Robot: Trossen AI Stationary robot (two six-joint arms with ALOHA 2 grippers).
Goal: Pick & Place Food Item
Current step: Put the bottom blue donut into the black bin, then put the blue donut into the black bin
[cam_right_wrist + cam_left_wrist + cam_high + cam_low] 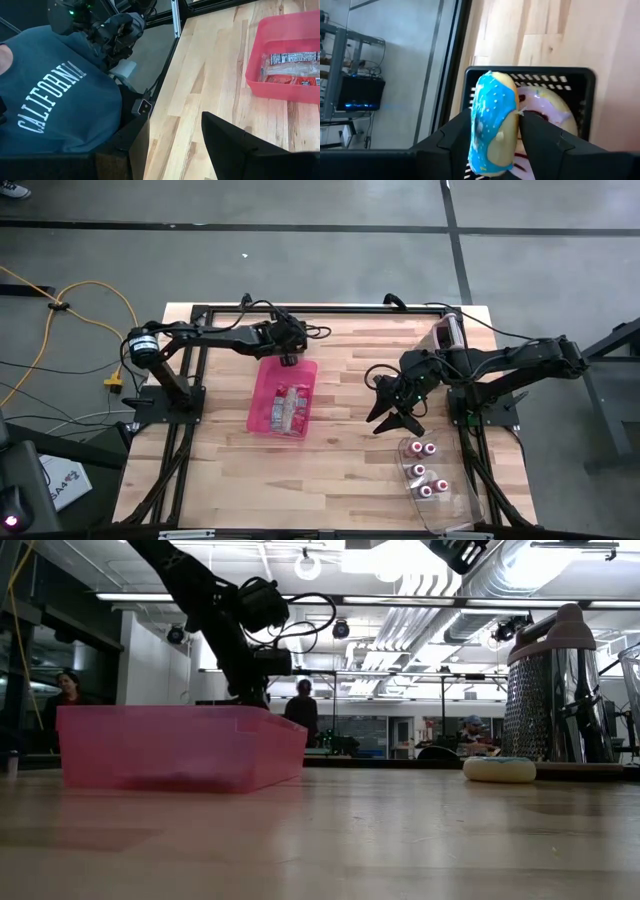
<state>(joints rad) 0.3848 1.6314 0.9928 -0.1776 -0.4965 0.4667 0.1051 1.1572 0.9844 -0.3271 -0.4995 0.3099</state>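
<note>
A: Entry, step in hand. Your left pincer (512, 150) is pinching a ring doughnut with blue icing and white sprinkles (492, 125), held on edge between the two fingers. It hangs over a black crate beyond the translucent pink plastic bin (283, 397). Beyond the fingertips the left wrist view shows a black slotted crate (580, 95) with a pale pink-iced doughnut (550, 107) in it. I judge this the carry stage: item lifted, not yet set down.

B: And the right arm?

A: Your right pincer (395, 412) waits spread and empty over the wooden bench (345, 450), well apart from the bin, with a clear plastic tray of small red-and-white pieces (428, 477) just beyond its tips.

B: What does the next move call for?

A: Probably, you lower the doughnut into the black crate beneath it, then release; the grip on the edge looks thin, so go gently.

B: Any writing?

A: "CALIFORNIA" in white on a person's teal sweatshirt (55, 95). The packet labels are too small to read.
</note>
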